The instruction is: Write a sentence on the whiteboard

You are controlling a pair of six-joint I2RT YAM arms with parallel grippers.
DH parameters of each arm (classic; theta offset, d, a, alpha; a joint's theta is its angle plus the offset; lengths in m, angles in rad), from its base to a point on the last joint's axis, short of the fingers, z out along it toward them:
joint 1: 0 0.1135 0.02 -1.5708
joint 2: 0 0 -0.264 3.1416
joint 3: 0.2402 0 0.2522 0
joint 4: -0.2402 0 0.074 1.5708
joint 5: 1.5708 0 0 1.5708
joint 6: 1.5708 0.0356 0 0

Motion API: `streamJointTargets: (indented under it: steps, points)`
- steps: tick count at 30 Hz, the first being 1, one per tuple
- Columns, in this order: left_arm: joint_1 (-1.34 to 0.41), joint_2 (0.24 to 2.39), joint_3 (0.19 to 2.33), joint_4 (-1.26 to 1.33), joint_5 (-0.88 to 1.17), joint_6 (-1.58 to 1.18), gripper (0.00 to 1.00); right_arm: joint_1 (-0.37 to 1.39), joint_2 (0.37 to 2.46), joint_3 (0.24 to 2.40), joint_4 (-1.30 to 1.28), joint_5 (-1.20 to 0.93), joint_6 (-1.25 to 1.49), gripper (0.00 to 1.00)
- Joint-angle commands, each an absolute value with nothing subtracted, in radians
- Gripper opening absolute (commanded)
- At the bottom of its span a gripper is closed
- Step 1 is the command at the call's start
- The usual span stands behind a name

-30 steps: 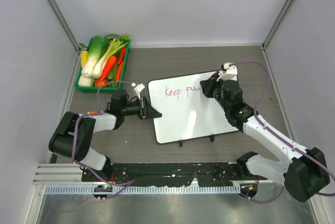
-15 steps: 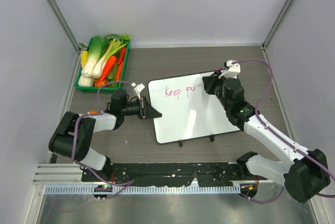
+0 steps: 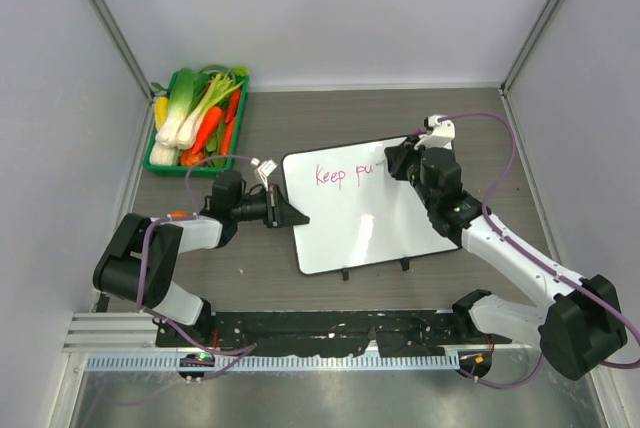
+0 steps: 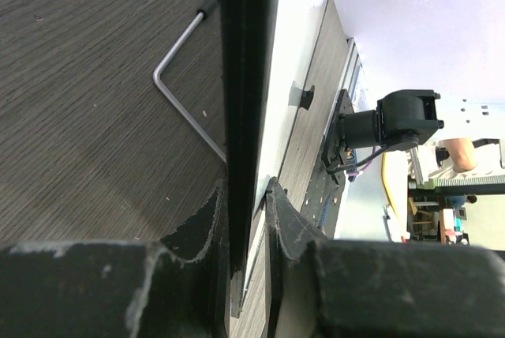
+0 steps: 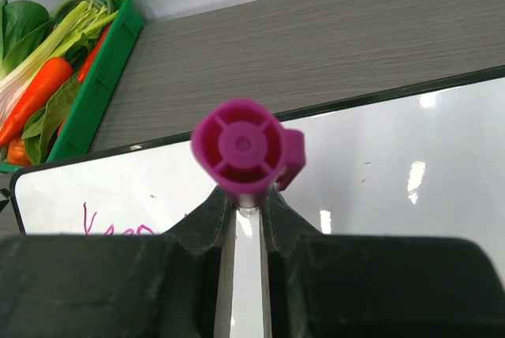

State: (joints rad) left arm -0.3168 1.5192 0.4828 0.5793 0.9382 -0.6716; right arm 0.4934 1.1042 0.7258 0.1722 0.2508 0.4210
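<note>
The left hand [image 3: 292, 216] clamped the left edge of the flat white black-rimmed whiteboard [image 3: 365, 228]; the right hand [image 3: 398, 163] pinched a magenta marker [image 5: 239, 147] near its far-right corner.

Surface: large flat white rectangular whiteboard [image 3: 360, 223] with a thin black rim
Text: "Keep pu" [image 3: 342, 176]; hand-written in magenta-pink ink near the board's far edge; capital K, the rest lower case
Line end: a short pale marker tip after "pu" sticks out of the right gripper [image 3: 400, 163], which clasps a magenta plastic marker [image 5: 241, 148]; any further letters cannot be told
Right wrist view: only the tops of the first letters [image 5: 110, 226] show at the lower left; not readable there
</note>
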Motion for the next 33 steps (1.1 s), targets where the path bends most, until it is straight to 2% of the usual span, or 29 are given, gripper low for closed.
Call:
streamJointTargets:
  steps: [1,33]
  points:
    - [-0.334,1.552,0.465,0.453,0.767,-0.566,0.0,0.488,1.12,0.756,0.216,0.241,0.414,0.01]
    - [-0.336,1.555,0.468,0.453,0.765,-0.566,0.0,0.488,1.055,0.7,0.123,0.256,0.382,0.01]
